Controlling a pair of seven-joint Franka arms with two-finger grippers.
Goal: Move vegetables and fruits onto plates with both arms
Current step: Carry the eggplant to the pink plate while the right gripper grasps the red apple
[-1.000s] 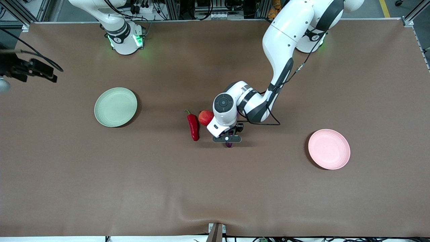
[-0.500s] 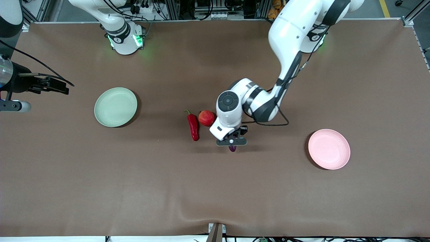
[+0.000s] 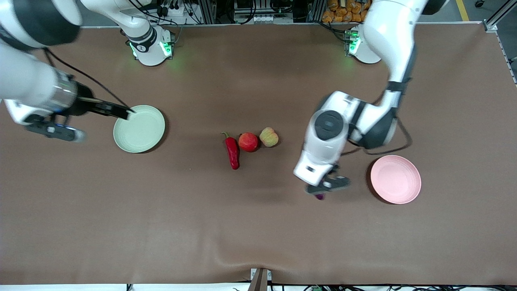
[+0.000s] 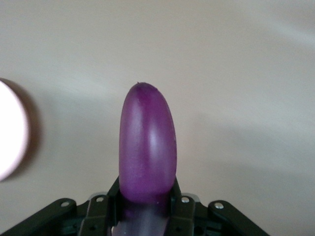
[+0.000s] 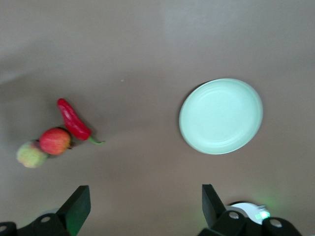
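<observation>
My left gripper [image 3: 325,188] is shut on the purple eggplant [image 4: 147,147] and holds it above the bare table, close beside the pale pink plate [image 3: 396,179]. Only the eggplant's tip [image 3: 320,197] shows in the front view, below the hand. The pink plate's edge [image 4: 10,130] shows in the left wrist view. The red chili pepper [image 3: 232,151], the red fruit [image 3: 248,142] and the yellowish-green fruit [image 3: 268,137] lie in a row at the table's middle. My right gripper [image 5: 143,201] is open and empty, high over the table beside the pale green plate [image 3: 139,128].
The brown mat [image 3: 258,226] covers the whole table. Both arm bases [image 3: 151,48] stand at the edge farthest from the front camera. The right wrist view shows the green plate [image 5: 221,116], the chili [image 5: 74,120] and both fruits from above.
My left gripper has lifted the eggplant from beside the fruits and carried it toward the pink plate, uncovering the yellowish-green fruit. The right arm has swung in toward the green plate.
</observation>
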